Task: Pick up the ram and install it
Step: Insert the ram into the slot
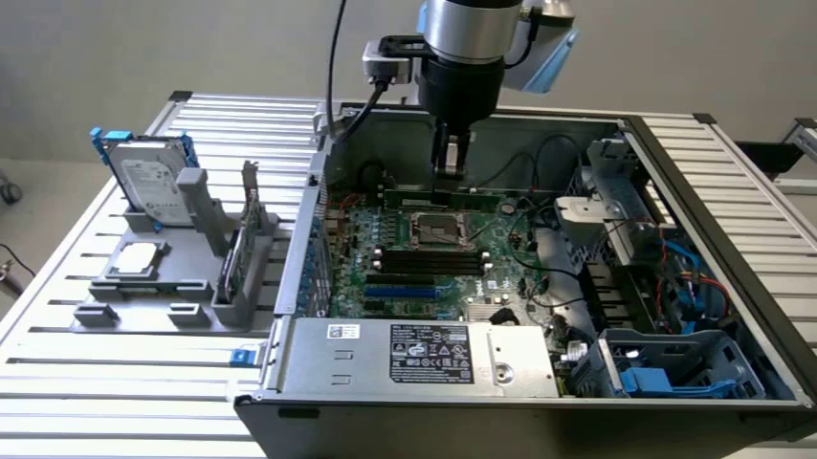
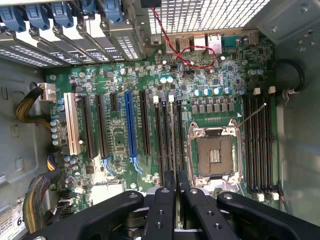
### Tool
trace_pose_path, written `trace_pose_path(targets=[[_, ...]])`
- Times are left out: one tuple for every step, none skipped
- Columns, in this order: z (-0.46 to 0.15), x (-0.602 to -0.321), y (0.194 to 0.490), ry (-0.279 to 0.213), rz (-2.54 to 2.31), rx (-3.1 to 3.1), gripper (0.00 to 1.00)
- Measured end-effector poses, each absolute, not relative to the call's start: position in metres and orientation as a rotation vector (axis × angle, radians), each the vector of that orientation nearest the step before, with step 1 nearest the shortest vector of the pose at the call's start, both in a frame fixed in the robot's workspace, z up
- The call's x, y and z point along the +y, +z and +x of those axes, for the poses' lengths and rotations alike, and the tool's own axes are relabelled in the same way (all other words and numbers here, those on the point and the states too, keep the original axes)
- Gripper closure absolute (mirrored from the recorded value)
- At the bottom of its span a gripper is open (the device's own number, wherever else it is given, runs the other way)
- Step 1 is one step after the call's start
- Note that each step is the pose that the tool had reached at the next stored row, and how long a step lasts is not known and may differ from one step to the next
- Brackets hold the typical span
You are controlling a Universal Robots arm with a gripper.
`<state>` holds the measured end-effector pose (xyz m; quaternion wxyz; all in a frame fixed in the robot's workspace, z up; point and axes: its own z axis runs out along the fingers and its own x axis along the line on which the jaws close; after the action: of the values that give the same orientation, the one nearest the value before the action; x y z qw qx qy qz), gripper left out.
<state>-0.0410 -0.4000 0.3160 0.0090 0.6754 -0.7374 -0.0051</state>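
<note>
The long, thin green circuit-board ram (image 1: 441,198) hangs level, pinched at its top edge between the closed fingers of the black gripper (image 1: 447,175). It sits above the black memory slots (image 1: 431,260), beside the square silver processor socket (image 1: 434,228).

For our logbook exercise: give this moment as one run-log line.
hand: shut on ram | ram: over motherboard by CPU socket | seated: unclear

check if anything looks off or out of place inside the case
A thin pale strand lies slantwise across the empty slots beside the bare socket, on the side away from the gripper; what it is I cannot tell. The ram sits straight in the grip, and nothing looks damaged.
</note>
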Motion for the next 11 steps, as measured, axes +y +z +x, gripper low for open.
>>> trace_pose_path(targets=[[-0.041, -0.400, 0.316, -0.015, 2.110, -2.304, 0.86], [-0.041, -0.401, 0.314, -0.015, 2.110, -2.304, 0.86], [-0.041, -0.401, 0.312, -0.015, 2.111, -2.305, 0.86], [-0.041, -0.402, 0.311, -0.014, 2.111, -2.305, 0.86], [-0.042, -0.404, 0.309, -0.014, 2.111, -2.305, 0.86], [-0.043, -0.405, 0.307, -0.014, 2.111, -2.304, 0.86], [-0.043, -0.407, 0.305, -0.014, 2.112, -2.304, 0.86], [-0.044, -0.408, 0.303, -0.014, 2.113, -2.304, 0.86], [-0.044, -0.409, 0.301, -0.014, 2.114, -2.303, 0.86], [-0.045, -0.409, 0.300, -0.015, 2.115, -2.301, 0.86], [-0.046, -0.410, 0.298, -0.015, 2.117, -2.299, 0.86]])
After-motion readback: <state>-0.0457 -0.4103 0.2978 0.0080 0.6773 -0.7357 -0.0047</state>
